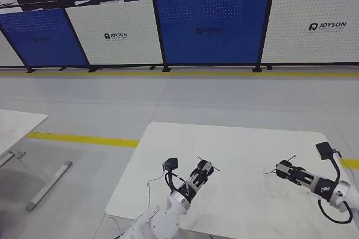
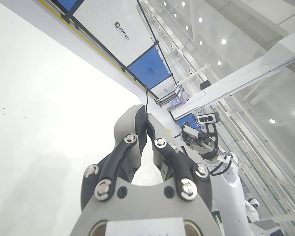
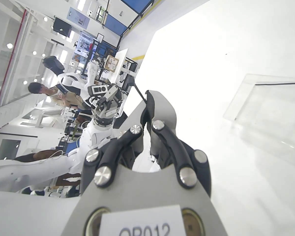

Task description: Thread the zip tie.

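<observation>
Your left gripper (image 2: 145, 117) is clamped on the zip tie (image 2: 146, 96), tail poking forward. Your right gripper (image 3: 147, 106) pinches a black strip (image 3: 139, 90). They face each other, well apart above the worktop (image 1: 239, 143).

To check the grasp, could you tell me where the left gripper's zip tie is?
In the left wrist view, the zip tie is pinched between the left gripper's shut fingers, its thin end poking past their tips above the white table.

Top looks down — close wrist views share table (image 1: 239, 149).
</observation>
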`<state>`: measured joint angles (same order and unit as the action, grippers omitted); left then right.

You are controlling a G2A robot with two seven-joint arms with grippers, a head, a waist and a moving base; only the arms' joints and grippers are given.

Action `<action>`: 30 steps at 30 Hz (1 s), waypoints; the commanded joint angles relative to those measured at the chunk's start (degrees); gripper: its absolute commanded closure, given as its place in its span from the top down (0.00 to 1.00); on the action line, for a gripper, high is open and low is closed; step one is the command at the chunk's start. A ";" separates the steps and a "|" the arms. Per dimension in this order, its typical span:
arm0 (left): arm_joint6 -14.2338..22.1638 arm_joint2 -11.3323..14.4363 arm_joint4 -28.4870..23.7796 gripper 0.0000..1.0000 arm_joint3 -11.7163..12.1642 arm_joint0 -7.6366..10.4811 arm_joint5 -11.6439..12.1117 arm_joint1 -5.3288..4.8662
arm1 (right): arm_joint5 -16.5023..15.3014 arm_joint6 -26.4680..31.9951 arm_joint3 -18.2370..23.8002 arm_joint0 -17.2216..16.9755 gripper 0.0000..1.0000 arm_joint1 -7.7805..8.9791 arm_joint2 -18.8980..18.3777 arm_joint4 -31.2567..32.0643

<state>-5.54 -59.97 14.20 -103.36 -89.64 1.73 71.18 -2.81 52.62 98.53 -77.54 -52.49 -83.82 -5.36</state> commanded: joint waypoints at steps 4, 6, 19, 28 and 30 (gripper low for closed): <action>0.05 -0.03 -0.06 0.00 -0.02 -0.03 0.06 -0.01 | 0.00 0.00 0.00 0.00 0.00 0.00 0.00 0.00; -0.56 -0.10 0.46 0.00 0.08 0.21 -0.29 0.03 | 0.00 0.00 0.00 0.00 0.00 0.00 0.00 0.00; -6.38 7.05 6.31 0.00 4.39 5.51 -8.34 2.12 | 0.00 0.00 0.00 0.00 0.00 0.00 0.00 0.00; -6.38 7.05 6.31 0.00 4.39 5.51 -8.34 2.12 | -0.64 -3.52 0.71 -0.22 0.00 -0.60 3.00 -0.38; -6.38 7.05 6.31 0.00 4.39 5.51 -8.34 2.12 | -0.01 -4.59 0.27 1.08 0.00 -1.03 5.36 -0.46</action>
<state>-11.92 -52.92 20.51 -98.97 -84.13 -6.61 73.30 -3.27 48.73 99.12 -77.29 -53.29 -79.84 -5.87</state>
